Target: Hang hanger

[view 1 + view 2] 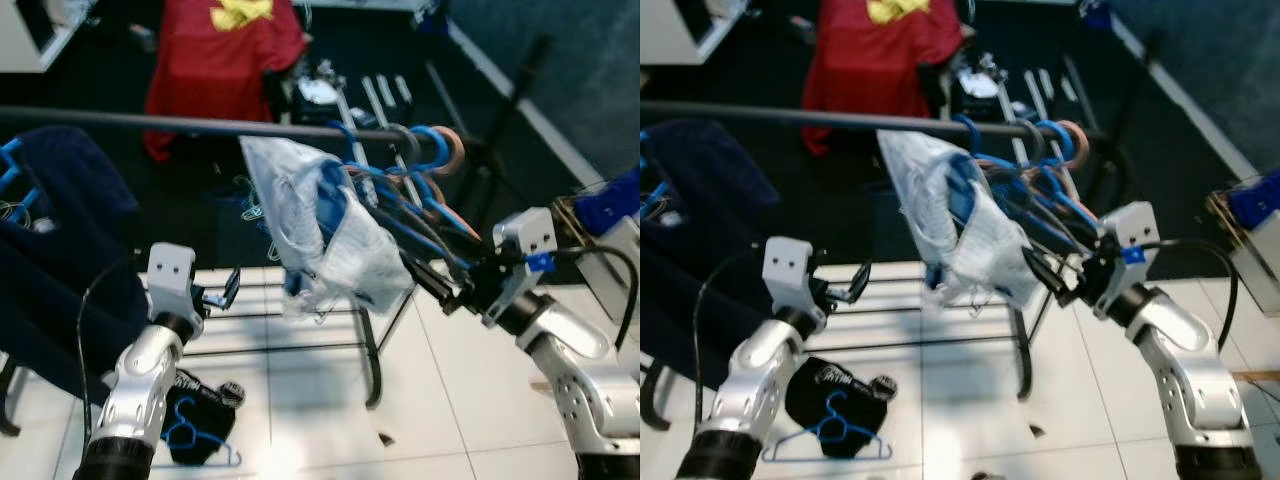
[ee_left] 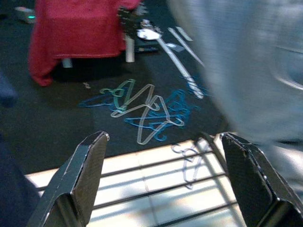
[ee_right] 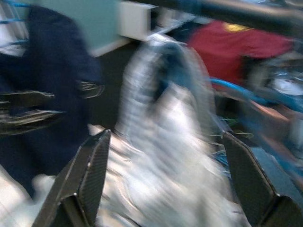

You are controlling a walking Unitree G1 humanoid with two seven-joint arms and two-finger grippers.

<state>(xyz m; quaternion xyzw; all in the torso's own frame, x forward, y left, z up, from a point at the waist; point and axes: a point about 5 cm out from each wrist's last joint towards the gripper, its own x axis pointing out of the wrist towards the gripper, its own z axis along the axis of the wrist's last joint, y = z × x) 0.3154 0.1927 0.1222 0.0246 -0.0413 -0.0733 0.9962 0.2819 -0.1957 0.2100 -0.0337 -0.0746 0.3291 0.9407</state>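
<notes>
White-and-blue garment (image 1: pixel 325 240) on its hanger is hanging from the rail (image 1: pixel 150 122); right gripper (image 1: pixel 440 283), wide open and empty, is moving beside it. Left gripper (image 1: pixel 222 292) is open, empty. Next: retract clear.

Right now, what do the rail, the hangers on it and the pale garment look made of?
Rail: likely metal, dark grey, matte, straight and thin. Hangers: probably plastic, glossy blue, one peach, with thick moulded hooks. Pale garment: likely denim, white-blue, crumpled and draping; blur leaves the weave unclear.
</notes>
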